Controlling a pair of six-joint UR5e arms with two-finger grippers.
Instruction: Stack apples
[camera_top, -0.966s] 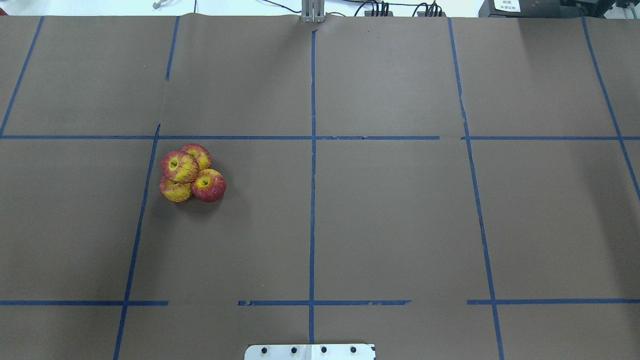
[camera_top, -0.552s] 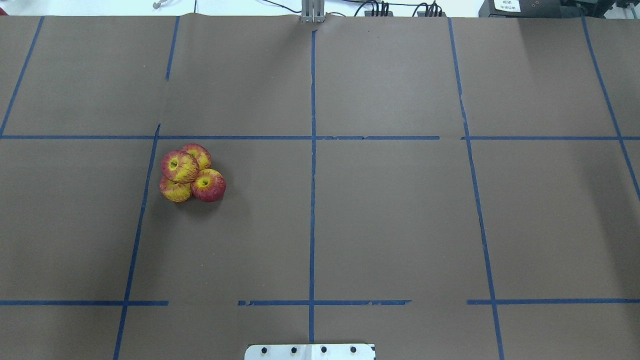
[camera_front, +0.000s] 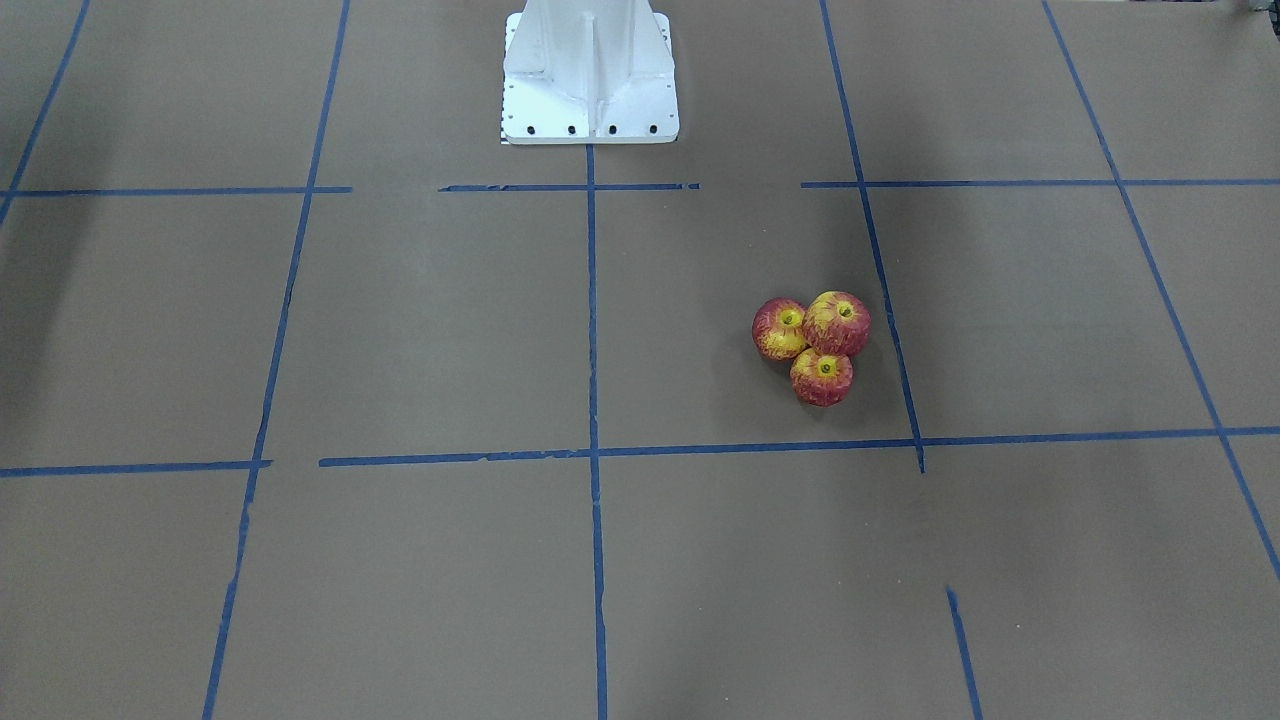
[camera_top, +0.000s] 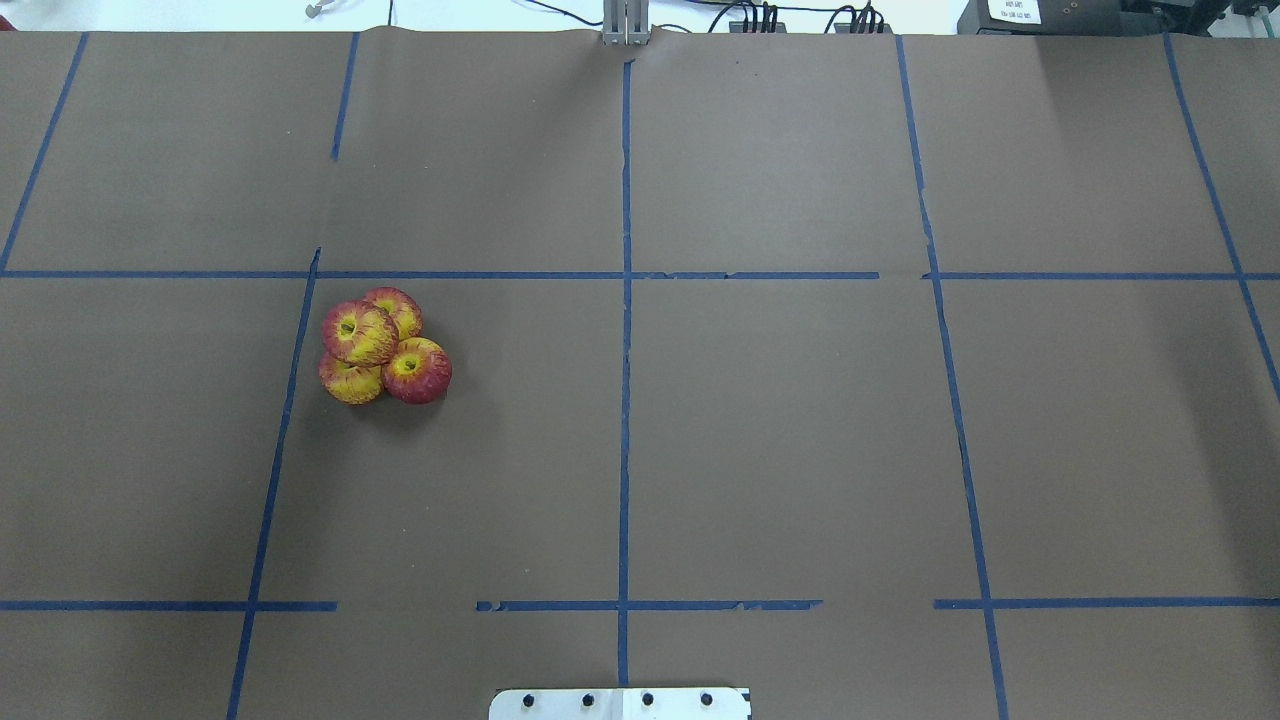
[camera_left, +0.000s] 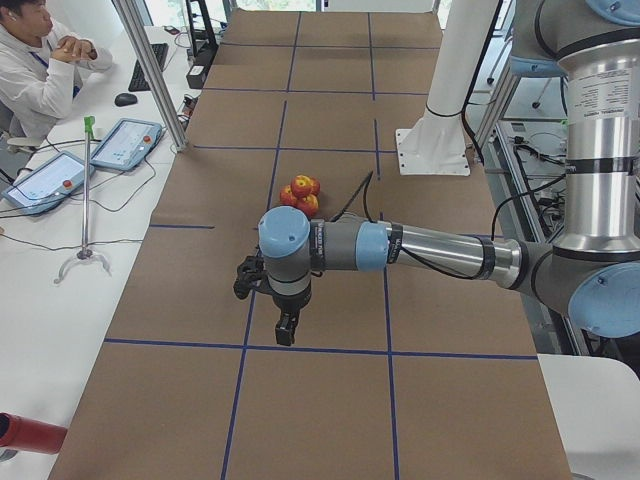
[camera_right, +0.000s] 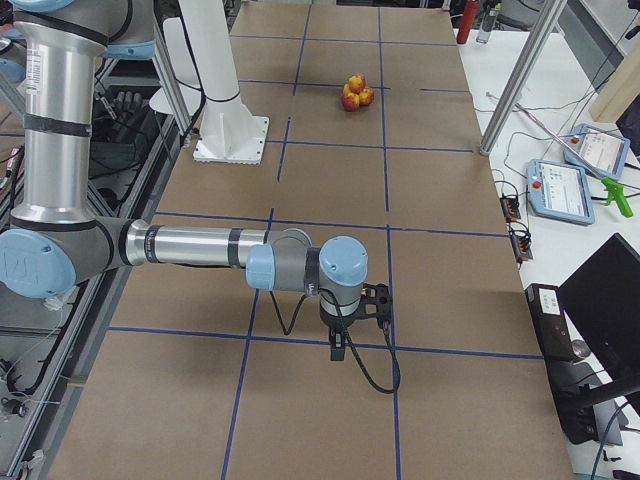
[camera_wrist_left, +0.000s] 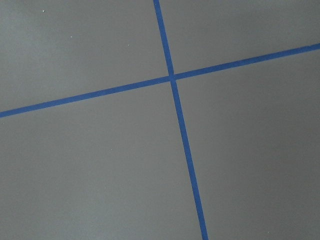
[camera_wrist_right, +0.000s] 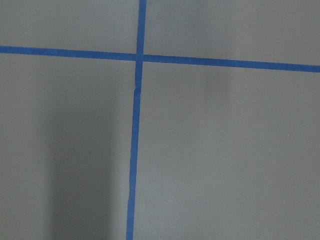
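Four red-and-yellow apples sit in a tight pile on the brown table, left of centre in the overhead view. One apple (camera_top: 358, 332) rests on top of the other three (camera_top: 417, 370) (camera_top: 350, 382) (camera_top: 400, 306). The pile also shows in the front view (camera_front: 822, 376), the left side view (camera_left: 302, 190) and the right side view (camera_right: 354, 92). My left gripper (camera_left: 287, 328) hangs over the table's left end, the end nearer the apples. My right gripper (camera_right: 340, 345) hangs over the other end. I cannot tell whether either is open or shut. Both wrist views show only brown paper and blue tape.
Blue tape lines (camera_top: 624, 400) divide the brown table into squares. The white robot base (camera_front: 590, 75) stands at the table's middle edge. A seated operator (camera_left: 40, 60), tablets (camera_left: 122, 143) and a metal pole (camera_left: 150, 70) are beside the table.
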